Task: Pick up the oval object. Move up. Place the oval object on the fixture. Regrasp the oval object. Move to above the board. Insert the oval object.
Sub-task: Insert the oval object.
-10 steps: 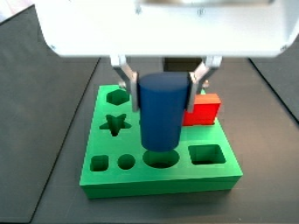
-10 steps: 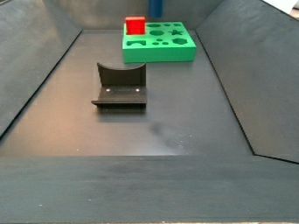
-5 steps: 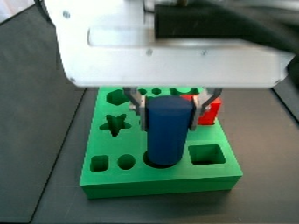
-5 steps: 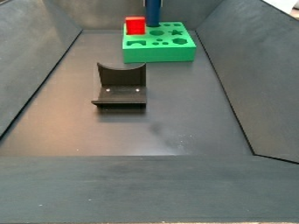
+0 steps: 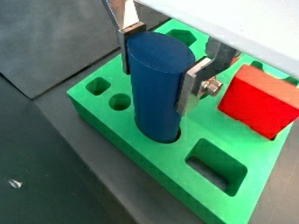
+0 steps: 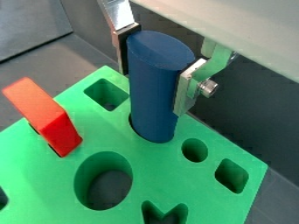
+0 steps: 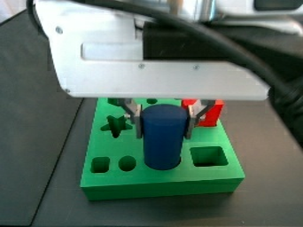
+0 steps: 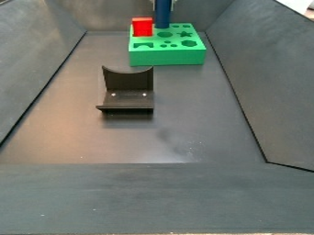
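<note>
My gripper (image 5: 158,72) sits over the board (image 5: 111,109), fingers (image 5: 197,86) clenched on the oval object (image 5: 158,83). I see the peg standing upright, long axis vertical, its lower end in the oval hole near the board's front edge. If its oval sits twisted against the hole, I judge it could jam or tilt.

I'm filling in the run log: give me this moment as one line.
phase: insert | tool: shut on peg, over board | peg: upright, lower end in oval hole | fixture: bare | cube: on board
</note>
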You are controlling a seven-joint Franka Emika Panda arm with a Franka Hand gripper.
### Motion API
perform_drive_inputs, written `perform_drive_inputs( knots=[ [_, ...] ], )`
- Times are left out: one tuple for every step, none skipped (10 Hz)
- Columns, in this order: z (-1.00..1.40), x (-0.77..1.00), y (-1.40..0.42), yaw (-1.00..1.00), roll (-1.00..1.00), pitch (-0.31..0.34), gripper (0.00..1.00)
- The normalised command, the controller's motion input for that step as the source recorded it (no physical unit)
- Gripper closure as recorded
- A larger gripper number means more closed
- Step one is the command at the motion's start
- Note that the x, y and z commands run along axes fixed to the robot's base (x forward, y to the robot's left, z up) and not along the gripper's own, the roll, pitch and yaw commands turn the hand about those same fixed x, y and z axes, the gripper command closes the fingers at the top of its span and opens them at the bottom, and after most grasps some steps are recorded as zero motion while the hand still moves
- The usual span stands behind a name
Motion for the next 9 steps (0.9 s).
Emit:
perform_drive_inputs(
  knots=[
    [-0.9, 0.0, -0.13, 0.0, 0.1, -0.106, 1.0],
    [-0.93, 0.04, -0.09, 0.05, 0.15, -0.091, 1.0],
    [-0.92, 0.08, -0.08, 0.05, 0.17, -0.076, 1.0],
    [-0.91, 0.09, -0.06, 0.05, 0.17, -0.081, 1.0],
    [-0.9, 0.11, -0.07, 0.06, 0.17, -0.08, 1.0],
    [-0.93, 0.14, -0.08, 0.04, 0.17, -0.067, 1.0],
    [-1.0, 0.42, -0.13, 0.0, 0.1, -0.059, 1.0],
    [0.0, 0.03, 0.0, 0.0, 0.0, 0.0, 1.0],
    [0.0, 0.0, 0.0, 0.0, 0.0, 0.0, 1.0]
  ],
)
